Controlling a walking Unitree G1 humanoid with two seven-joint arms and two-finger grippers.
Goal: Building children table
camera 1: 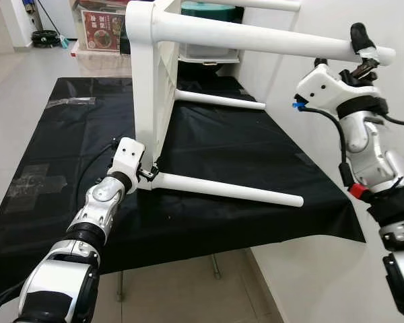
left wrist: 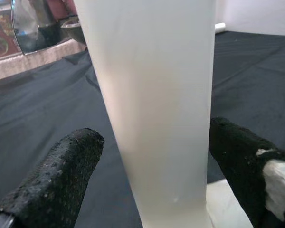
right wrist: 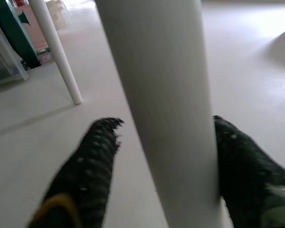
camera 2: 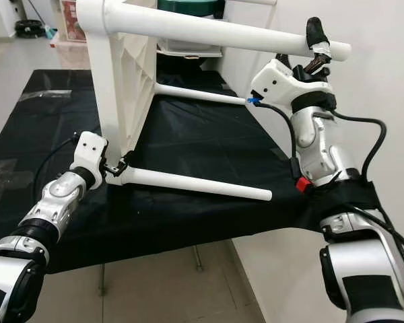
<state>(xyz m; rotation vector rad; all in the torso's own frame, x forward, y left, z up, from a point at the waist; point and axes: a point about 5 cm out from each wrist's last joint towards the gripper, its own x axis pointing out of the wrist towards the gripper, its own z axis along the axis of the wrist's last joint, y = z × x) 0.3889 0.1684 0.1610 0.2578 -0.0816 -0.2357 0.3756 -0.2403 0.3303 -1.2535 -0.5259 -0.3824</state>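
Children's table (camera 1: 148, 81): we see it white and tipped on its side, upper centre of the frame, on a worktop (camera 1: 67, 141) draped in black cloth.
Lower leg (camera 1: 229, 189): lies along the cloth at centre, pointing right.
Upper leg (camera 1: 256, 39): runs across the top towards the right.
Left hand (camera 1: 148, 173): at centre left, by the base of the lower leg; fingers (left wrist: 61, 175) sit either side with a gap, not quite clamped.
Right hand (camera 1: 363, 50): upper right, fingers (right wrist: 92, 166) straddling the upper leg's tip; we cannot tell if it grips.
Red box (camera 1: 102, 30): upper left, on a pink-covered stand beyond.
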